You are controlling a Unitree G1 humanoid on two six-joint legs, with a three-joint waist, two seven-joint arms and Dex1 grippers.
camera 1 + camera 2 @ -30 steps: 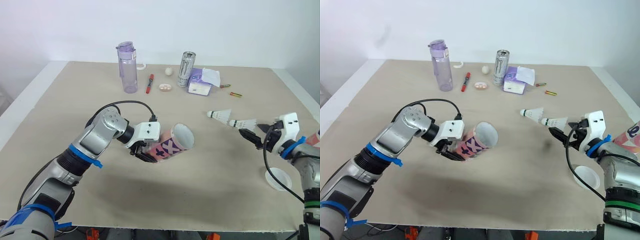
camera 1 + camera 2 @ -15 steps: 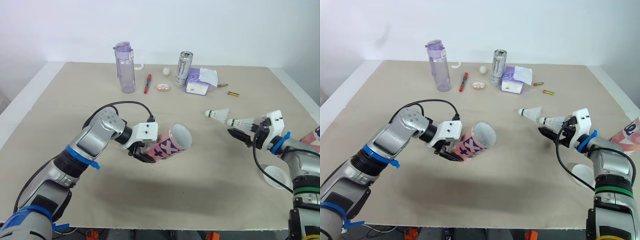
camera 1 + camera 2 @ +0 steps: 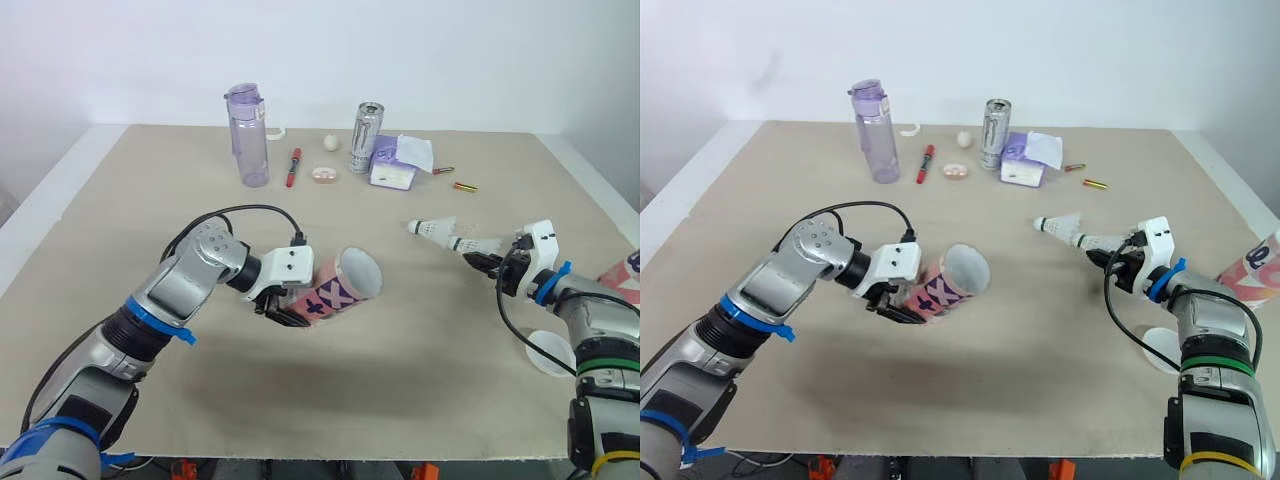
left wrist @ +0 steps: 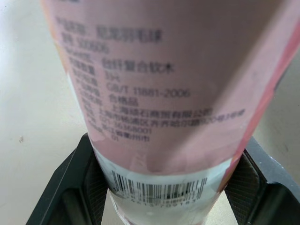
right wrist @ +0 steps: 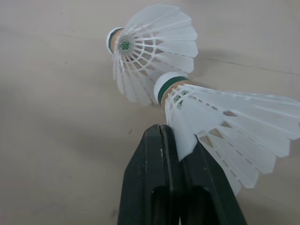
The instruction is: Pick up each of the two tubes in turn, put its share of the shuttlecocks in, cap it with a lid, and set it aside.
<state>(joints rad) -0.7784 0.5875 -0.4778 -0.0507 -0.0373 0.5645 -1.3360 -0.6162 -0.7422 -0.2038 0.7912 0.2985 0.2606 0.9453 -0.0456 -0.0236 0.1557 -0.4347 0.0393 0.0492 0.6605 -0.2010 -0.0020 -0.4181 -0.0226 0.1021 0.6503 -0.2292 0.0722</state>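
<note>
My left gripper (image 3: 288, 306) is shut on a pink patterned tube (image 3: 335, 290), held tilted just above the table with its open mouth facing right; the left wrist view shows its label (image 4: 159, 70) between both fingers. Two white shuttlecocks lie at mid right, one (image 3: 432, 229) farther and one (image 3: 478, 243) nearer. My right gripper (image 5: 171, 136) is shut on the nearer shuttlecock (image 5: 225, 122) and pinches its feather skirt. A second pink tube (image 3: 1255, 268) sits at the right edge. A white lid (image 3: 553, 352) lies by my right forearm.
Along the far side stand a purple water bottle (image 3: 248, 135), a silver can (image 3: 366, 137) and a purple tissue pack (image 3: 398, 163). A red pen (image 3: 294, 167), a small white ball (image 3: 330, 143) and two small batteries (image 3: 467, 186) lie near them.
My right gripper moved in to the nearer shuttlecock and closed on its feathers. The left gripper kept hold of the tube and barely shifted.
</note>
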